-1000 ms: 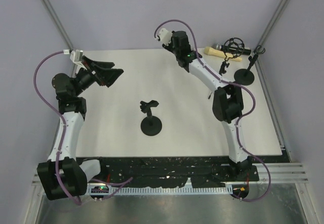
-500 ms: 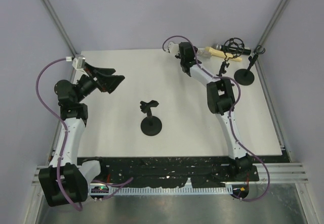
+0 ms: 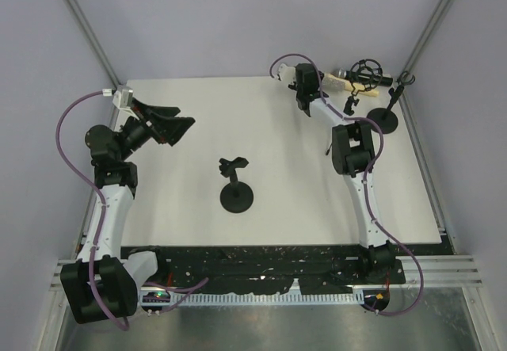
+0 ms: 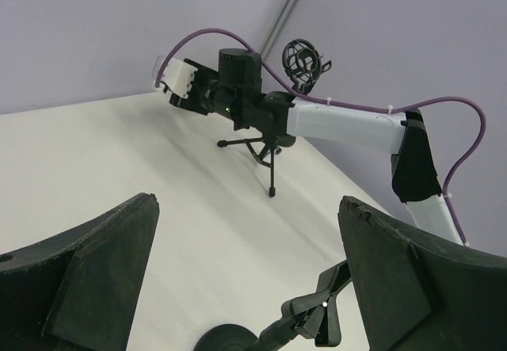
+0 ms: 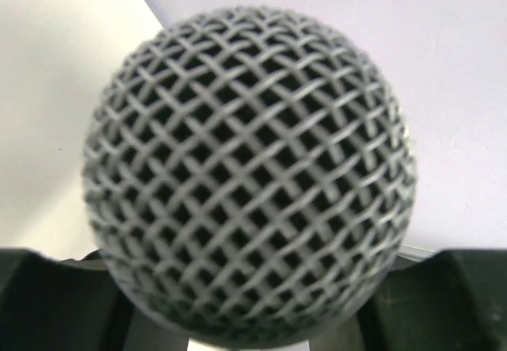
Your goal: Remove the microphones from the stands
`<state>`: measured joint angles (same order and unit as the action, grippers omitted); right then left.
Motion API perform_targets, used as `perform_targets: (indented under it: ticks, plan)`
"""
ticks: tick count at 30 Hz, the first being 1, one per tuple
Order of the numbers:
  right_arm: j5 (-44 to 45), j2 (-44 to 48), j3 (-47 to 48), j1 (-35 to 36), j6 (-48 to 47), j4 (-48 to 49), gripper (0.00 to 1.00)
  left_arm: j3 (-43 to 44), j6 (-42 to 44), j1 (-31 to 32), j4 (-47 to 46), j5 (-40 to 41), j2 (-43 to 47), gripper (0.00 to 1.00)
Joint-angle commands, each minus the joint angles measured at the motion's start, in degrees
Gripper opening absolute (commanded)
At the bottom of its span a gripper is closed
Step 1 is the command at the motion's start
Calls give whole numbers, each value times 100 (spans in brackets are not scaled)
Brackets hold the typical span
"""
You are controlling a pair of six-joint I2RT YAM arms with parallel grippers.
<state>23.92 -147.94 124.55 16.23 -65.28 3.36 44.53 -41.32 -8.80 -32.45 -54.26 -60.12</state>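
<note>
Placing step: your right gripper [image 5: 252, 303] sits at the mesh head of the microphone [image 5: 249, 181]. The microphone appears to be out of the shock mount [image 3: 366, 71] of its tripod stand [image 3: 352, 101], at the far right corner of the table [image 3: 198, 129]. Dark fingers flank the head, but you cannot tell whether they pinch it. Next you likely need to let go and back away toward the open left side. On the right, a round-base stand [image 3: 386, 117] and the table edge crowd in. Your left gripper [image 4: 249, 264], spread wide, hangs near the left edge.
</note>
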Motion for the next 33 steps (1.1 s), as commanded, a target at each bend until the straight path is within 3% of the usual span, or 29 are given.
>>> perform_targets:
  ticks: [1, 10, 14, 17, 21, 25, 30, 33]
  plan:
    - [-98, -51, 17, 3, -231, 78, 54, -6, 124, -17, -60, 65, 27, 100]
    - [-107, 63, -326, -14, -345, -10, 67, 29, 203, -8, -16, 12, -44, 100]
    - [-54, 177, -326, -23, -241, -36, 88, 55, 308, 27, 89, -23, -53, 100]
    - [-334, 799, -449, -15, 285, -509, 96, 99, 501, 53, 291, -50, -53, 100]
    - [-1318, 2150, -1063, 56, 997, -1125, 100, 134, 757, 45, 511, -58, -53, 100]
    - [-2879, 3460, -1609, 100, 1682, -2002, 96, 187, 1081, 45, 731, -155, -35, 100]
    - [-4824, 5139, -2785, 108, 2045, -2928, 95, 275, 1652, 97, 1204, -1058, 88, 100]
    - [-6140, 5889, -3890, 179, 2028, -3261, 95, 363, 2345, 299, 1950, -1385, 324, 100]
